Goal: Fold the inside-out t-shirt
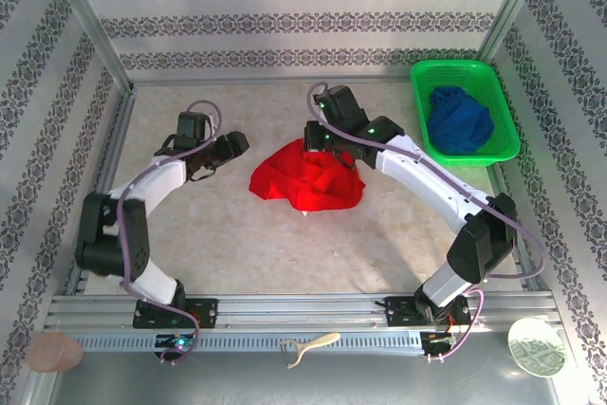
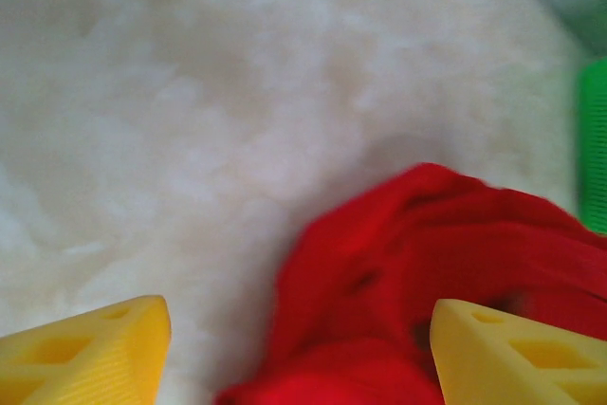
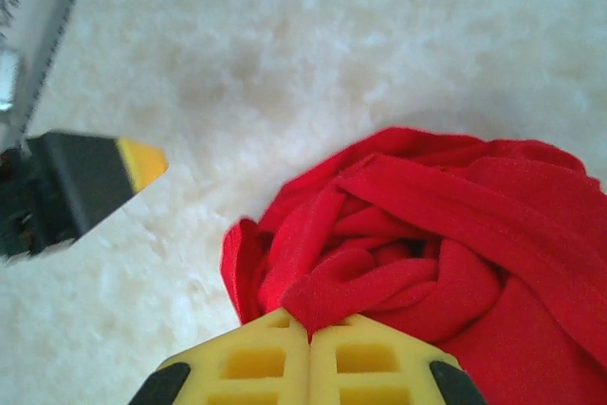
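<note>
Top view, t-shirt: the inside-out t-shirt lies in a red, crumpled heap in the middle of the table.
Top view, left pincer: the left pincer is just left of the t-shirt and not touching it.
Top view, right pincer: the right pincer is at the back edge of the t-shirt, where the cloth rises to a little peak.
Top view, basket: a green basket sits to the right of the t-shirt and further back, with a blue cloth inside.

Left wrist view, left pincer: the left pincer has its two yellow fingers spread wide and holds nothing.
Left wrist view, t-shirt: the t-shirt lies on the table past the fingers, more on the right finger's side (the picture is a bit blurry).
Left wrist view, basket: a strip of the green basket shows beyond the t-shirt.

Right wrist view, right pincer: the right pincer has its fingers pressed together, and their tips pinch a bunched fold of the t-shirt.
Right wrist view, t-shirt: the cloth twists into rolls right in front of the tips.
Right wrist view, other finger: one yellow-tipped finger of the left pincer is off to the left of the t-shirt, clear of it.
</note>
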